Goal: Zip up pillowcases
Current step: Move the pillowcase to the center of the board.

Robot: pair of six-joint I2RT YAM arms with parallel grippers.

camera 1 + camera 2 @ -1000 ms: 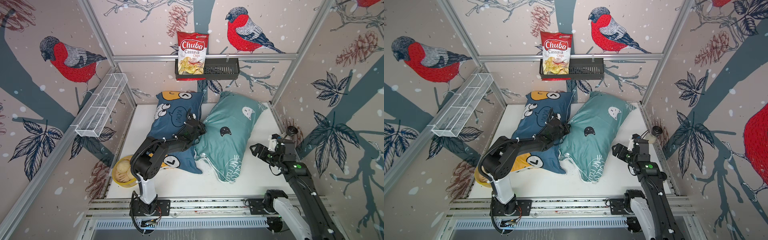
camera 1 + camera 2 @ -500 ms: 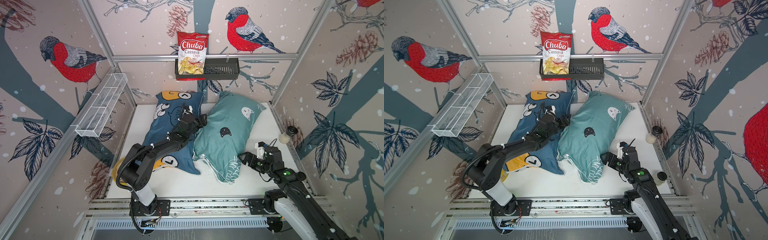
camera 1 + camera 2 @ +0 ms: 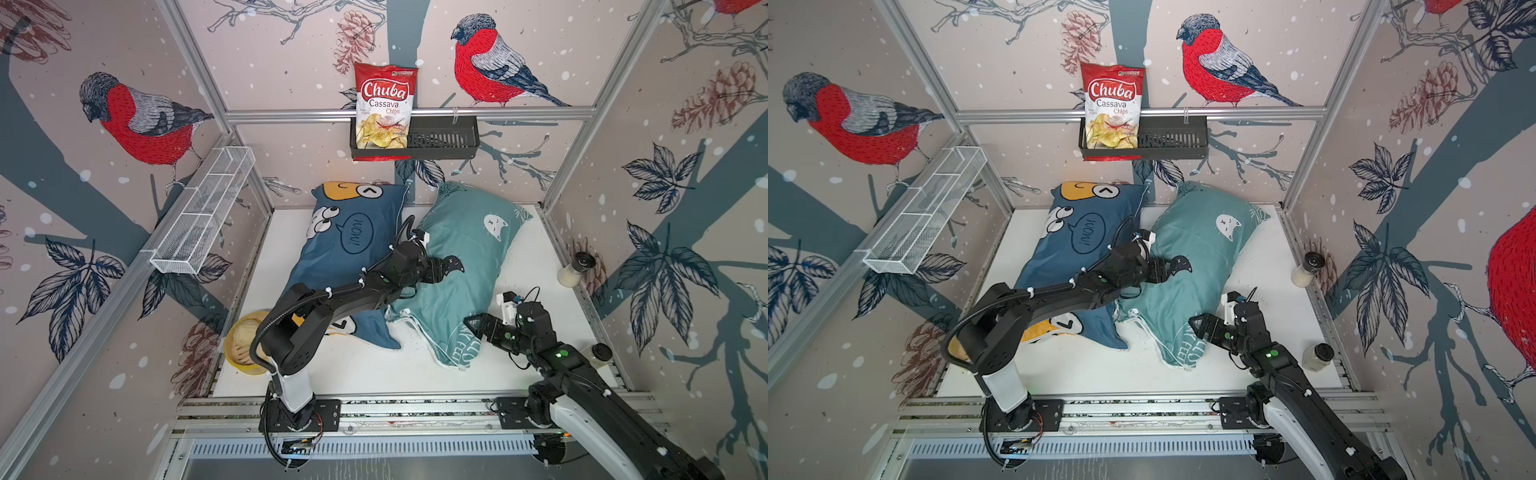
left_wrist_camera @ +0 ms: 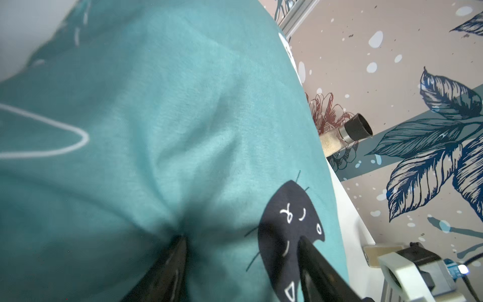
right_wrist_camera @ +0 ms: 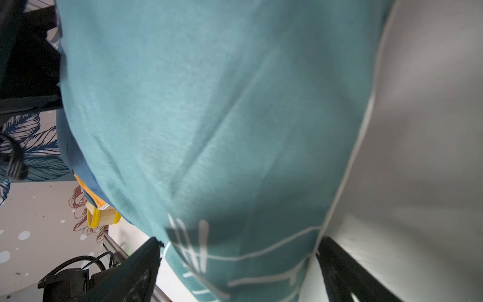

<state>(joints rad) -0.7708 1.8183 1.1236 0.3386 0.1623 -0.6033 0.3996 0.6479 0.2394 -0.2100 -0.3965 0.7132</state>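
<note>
Now the plump teal pillowcase (image 3: 469, 232) abuts the blue pillowcase (image 3: 345, 266); left gripper (image 4: 241, 237), clenched earlier, presses the teal one, released; right gripper (image 5: 238, 240), released, has neared its corner.

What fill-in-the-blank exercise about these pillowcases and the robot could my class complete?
The red chips bag stands in a slotted wall basket coloured ___.
The left gripper touches the cat-face fabric pillowcase, which is ___.
The "WOW!" bubble is printed on the cartoon-face fabric pillowcase, which is dark ___.
Missing words: black, teal, blue.
</note>
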